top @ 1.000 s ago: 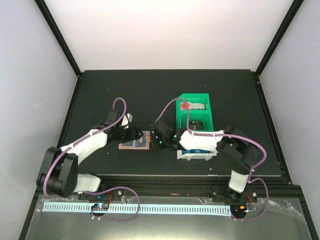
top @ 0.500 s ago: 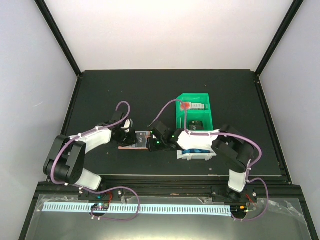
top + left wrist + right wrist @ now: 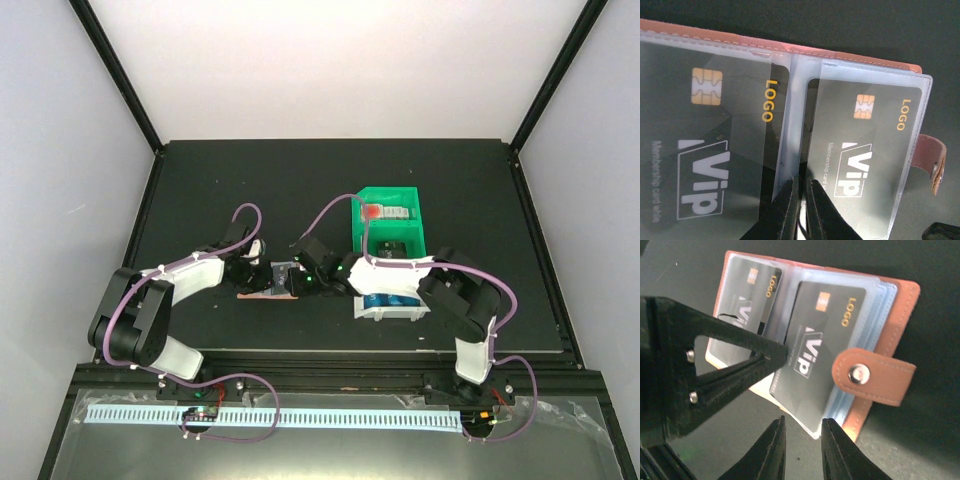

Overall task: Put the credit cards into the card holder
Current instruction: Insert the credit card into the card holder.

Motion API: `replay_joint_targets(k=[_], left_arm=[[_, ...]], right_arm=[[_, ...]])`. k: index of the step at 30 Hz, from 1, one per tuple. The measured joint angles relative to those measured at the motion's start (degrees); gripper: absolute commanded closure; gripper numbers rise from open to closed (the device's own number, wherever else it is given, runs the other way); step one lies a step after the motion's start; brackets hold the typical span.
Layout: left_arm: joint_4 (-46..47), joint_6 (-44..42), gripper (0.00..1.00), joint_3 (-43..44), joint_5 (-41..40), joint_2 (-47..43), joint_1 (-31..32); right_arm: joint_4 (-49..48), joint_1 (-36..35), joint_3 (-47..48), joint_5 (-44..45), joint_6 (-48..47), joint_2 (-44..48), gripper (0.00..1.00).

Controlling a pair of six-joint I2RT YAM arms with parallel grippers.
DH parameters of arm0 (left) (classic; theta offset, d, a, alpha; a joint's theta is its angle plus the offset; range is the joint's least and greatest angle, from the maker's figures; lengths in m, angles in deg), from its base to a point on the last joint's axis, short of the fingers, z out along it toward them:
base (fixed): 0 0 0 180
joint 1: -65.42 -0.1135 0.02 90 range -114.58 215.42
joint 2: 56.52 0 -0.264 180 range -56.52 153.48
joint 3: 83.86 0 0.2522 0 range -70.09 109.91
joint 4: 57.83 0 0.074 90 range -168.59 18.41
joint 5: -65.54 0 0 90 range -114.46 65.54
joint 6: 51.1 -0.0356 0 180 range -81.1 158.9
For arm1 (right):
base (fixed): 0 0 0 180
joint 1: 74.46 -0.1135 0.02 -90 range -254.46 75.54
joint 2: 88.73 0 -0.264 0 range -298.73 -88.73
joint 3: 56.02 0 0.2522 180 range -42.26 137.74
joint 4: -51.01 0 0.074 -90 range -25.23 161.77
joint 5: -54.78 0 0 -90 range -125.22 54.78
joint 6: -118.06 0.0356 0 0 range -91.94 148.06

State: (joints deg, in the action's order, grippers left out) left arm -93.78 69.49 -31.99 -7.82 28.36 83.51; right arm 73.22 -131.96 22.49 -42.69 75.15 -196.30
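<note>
Showing the card holder [image 3: 862,59] lying open and flat on the dark table [image 3: 200,190], between my two wrists and just left of the white bin [image 3: 388,312]; the green bin [image 3: 392,235] stands behind that bin. Two dark credit cards [image 3: 860,145], each printed "ViP" and "LOGO" with a gold chip, sit inside clear sleeves, one on either side of the fold. The holder's salmon cover shows as a thin border along the far edge, and its snap tab [image 3: 873,376] lies spread out past the right-hand page.

My left gripper [image 3: 803,183] rests partway along the fold, its jaws brought together; whether a sleeve edge is nipped between them I cannot tell.

My right gripper [image 3: 802,423] sits at the near corner of the right-hand sleeve, jaws a narrow gap apart, the sleeve's corner reaching just to the gap.
</note>
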Motion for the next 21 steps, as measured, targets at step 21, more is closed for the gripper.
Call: replay_joint_targets(k=[21], left_arm=[[0.0,0.1,0.94,0.0,-0.6,0.0,0.1]], right_arm=[[3.4,0.0,5.1,-0.5,-0.7,-5.3,0.64]])
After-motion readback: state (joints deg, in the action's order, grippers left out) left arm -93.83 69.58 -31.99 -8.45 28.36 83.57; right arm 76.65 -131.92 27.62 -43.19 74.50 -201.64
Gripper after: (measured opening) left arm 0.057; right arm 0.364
